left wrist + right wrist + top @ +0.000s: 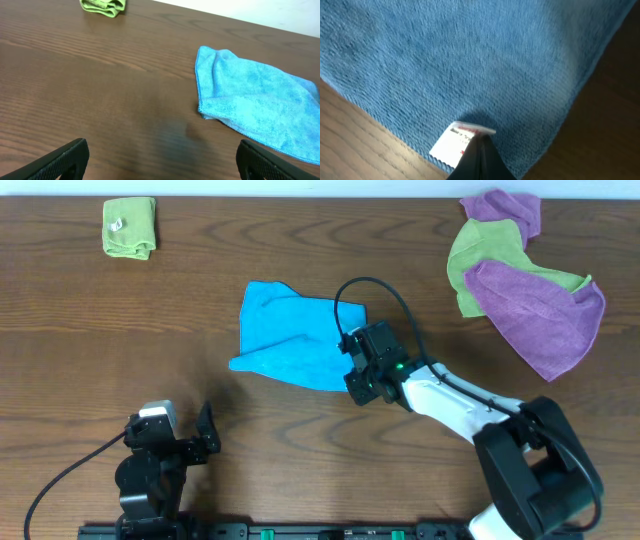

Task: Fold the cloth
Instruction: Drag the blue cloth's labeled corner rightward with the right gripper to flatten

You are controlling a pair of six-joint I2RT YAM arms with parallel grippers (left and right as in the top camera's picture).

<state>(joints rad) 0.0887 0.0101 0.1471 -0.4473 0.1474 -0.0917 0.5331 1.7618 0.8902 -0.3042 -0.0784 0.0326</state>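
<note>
The sky-blue cloth point(290, 330) lies crumpled and partly doubled over in the middle of the table; it also shows in the left wrist view point(255, 107). In the right wrist view the cloth point(470, 60) fills the frame, with its white tag point(447, 147) at the near edge. My right gripper point(481, 142) is shut, its fingertips pressed together on the cloth's edge at the tag; overhead it point(352, 370) sits at the cloth's right edge. My left gripper point(162, 160) is open and empty, raised near the table's front left point(205, 435), well apart from the cloth.
A folded lime-green cloth point(130, 227) lies at the back left and also shows in the left wrist view point(104, 6). A pile of purple cloths point(545, 315) and a lime-green cloth point(485, 255) lies at the back right. The table is dark wood.
</note>
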